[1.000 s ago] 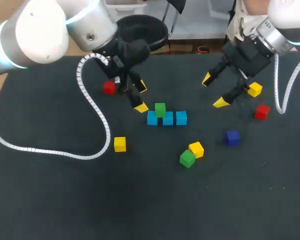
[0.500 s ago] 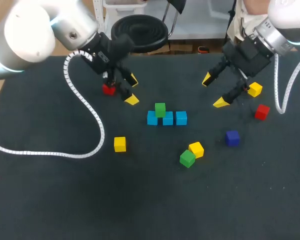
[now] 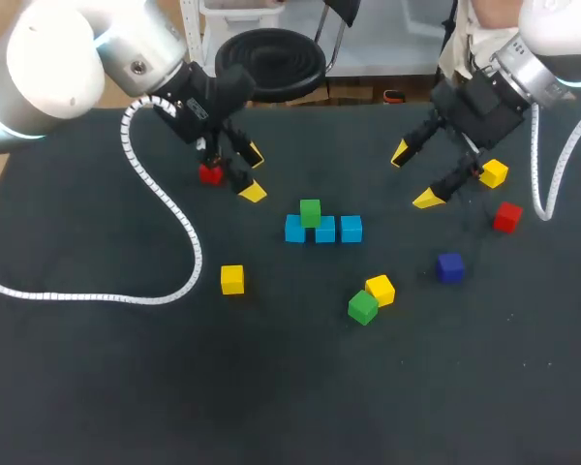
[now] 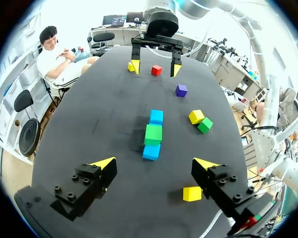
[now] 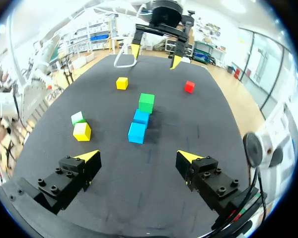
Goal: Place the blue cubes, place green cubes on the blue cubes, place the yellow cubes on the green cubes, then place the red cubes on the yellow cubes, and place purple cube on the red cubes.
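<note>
Blue cubes in a row, green cube on top; your left pincer and right pincer flank them, both spread, empty.

Robotics lab, robot arms, black table

No word, number, label or sign can be read on the desk or on anything lying on it (the blue cubes, for one, show plain faces only).
</note>
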Motion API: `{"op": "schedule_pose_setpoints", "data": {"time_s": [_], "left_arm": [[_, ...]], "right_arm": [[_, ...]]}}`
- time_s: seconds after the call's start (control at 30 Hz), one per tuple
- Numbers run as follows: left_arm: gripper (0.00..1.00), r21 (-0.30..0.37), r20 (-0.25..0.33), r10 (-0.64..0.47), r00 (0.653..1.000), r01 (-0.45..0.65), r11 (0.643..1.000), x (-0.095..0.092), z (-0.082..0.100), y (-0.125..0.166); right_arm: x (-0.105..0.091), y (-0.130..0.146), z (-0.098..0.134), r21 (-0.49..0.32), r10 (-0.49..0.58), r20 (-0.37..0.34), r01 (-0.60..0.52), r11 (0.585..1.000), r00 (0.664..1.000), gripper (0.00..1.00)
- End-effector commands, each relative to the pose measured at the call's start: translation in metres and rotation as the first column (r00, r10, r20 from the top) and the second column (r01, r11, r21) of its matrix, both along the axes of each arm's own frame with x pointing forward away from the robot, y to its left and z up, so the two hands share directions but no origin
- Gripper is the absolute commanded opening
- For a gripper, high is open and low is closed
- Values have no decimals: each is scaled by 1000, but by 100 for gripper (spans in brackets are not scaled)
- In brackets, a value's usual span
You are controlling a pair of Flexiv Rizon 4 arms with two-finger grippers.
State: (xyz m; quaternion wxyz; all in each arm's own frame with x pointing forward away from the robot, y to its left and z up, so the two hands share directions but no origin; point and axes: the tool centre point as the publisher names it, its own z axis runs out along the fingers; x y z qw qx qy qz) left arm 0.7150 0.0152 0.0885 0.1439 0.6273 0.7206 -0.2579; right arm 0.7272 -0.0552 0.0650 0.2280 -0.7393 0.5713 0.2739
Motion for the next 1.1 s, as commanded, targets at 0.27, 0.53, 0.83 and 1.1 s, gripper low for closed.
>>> {"op": "schedule_pose_setpoints", "data": {"time_s": [0.27, 0.53, 0.83, 1.1], "left_arm": [[100, -1, 1, -1, 1000, 1, 1000, 0, 0, 1], [100, -1, 1, -1, 1000, 1, 1000, 0, 0, 1], [100, -1, 1, -1, 1000, 1, 1000, 0, 0, 1], [100, -1, 1, -1, 1000, 1, 1000, 0, 0, 1]], "right_arm": [[-46, 48, 41, -190, 241, -87, -254, 948, 967, 100], [-90, 50, 45, -232, 262, -131, -287, 930, 956, 100], [-133, 48, 16, -236, 247, -129, -271, 933, 960, 100], [-162, 52, 4, -265, 251, -105, -271, 926, 962, 100]]}}
